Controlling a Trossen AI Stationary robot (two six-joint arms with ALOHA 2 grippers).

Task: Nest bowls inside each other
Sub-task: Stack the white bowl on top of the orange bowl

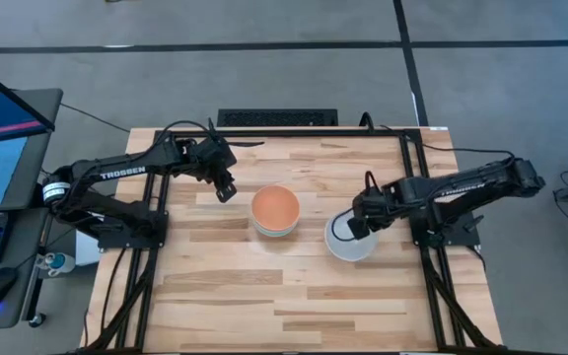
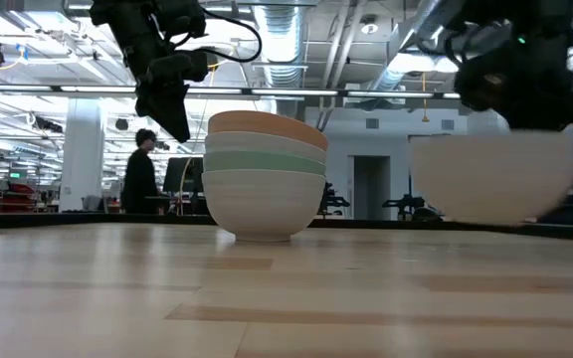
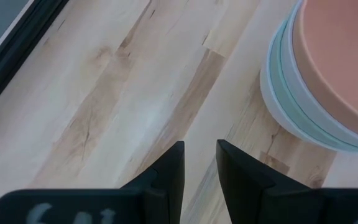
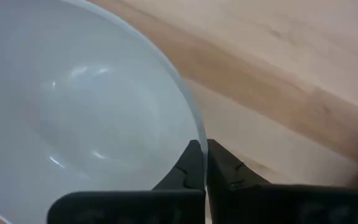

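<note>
A stack of bowls (image 1: 275,211) stands on its white bottom bowl at the table's middle, with a mint green bowl nested in it and an orange one on top (image 2: 265,174). My right gripper (image 1: 355,227) is shut on a separate white bowl (image 1: 348,245), right of the stack. In the low view this bowl (image 2: 495,179) hangs above the tabletop. A third white bowl shows in the stack, between the mint green bowl and the orange one. My left gripper (image 1: 227,189) hovers left of the stack, fingers pointing down with a narrow gap (image 3: 200,168), touching nothing. My right gripper (image 4: 201,163) pinches the white bowl's rim (image 4: 197,134), one finger inside the bowl and one outside. The fingers come at it from above, slanting in from the table's right. The bowl is lifted clear of the table and sits about level, mouth up.
Black frame rails (image 1: 410,177) run along the table's far, left and right sides. Bare wood lies in front of the stack (image 1: 284,296). A person (image 2: 142,179) stands far behind the table. A monitor, keyboard and mouse sit off the table's left.
</note>
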